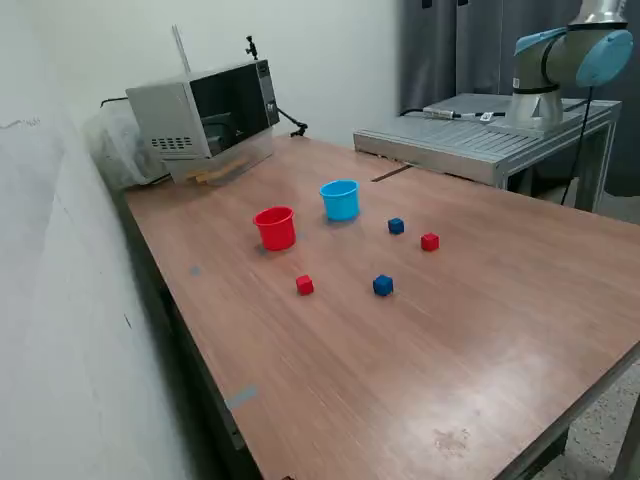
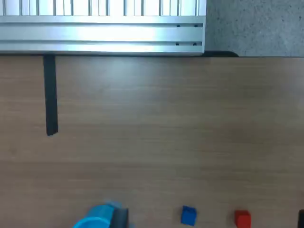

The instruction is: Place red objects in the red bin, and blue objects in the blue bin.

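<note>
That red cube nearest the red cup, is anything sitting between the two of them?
No. Between the red cube and the red cup only bare table shows; the other cubes lie off toward the exterior view's right.

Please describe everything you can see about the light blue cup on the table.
The light blue cup is a small sky-blue cup that looks like plastic, with a thicker rim and walls narrowing slightly toward the base. It stands upright with its opening up on the wooden table, and no cube is seen inside it. Nothing touches it: the red cup stands apart on the exterior view's left, and a dark blue cube lies apart on the right. The wrist view shows only its edge.
</note>
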{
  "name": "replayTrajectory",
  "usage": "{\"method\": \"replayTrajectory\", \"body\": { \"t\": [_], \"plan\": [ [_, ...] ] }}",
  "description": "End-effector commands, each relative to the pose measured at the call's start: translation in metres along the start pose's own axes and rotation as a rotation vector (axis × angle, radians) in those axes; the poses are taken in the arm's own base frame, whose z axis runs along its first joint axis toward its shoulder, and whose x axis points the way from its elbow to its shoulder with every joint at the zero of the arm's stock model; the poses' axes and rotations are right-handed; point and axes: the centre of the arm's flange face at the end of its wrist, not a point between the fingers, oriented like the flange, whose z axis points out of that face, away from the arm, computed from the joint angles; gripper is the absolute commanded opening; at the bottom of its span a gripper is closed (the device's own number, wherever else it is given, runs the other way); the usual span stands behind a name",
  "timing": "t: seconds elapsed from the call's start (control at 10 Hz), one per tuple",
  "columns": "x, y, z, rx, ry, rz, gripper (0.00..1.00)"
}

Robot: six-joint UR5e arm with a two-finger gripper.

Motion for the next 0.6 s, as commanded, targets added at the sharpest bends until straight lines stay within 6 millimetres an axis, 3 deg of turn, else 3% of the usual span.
{"method": "replayTrajectory", "body": {
  "t": [0.0,0.5],
  "plan": [
    [0.0202,0.0077,-0.0156,-0.106,0.013,-0.033,1.00],
    [0.0298,0.0055,-0.0077,-0.117,0.092,-0.041,1.00]
  ]
}}
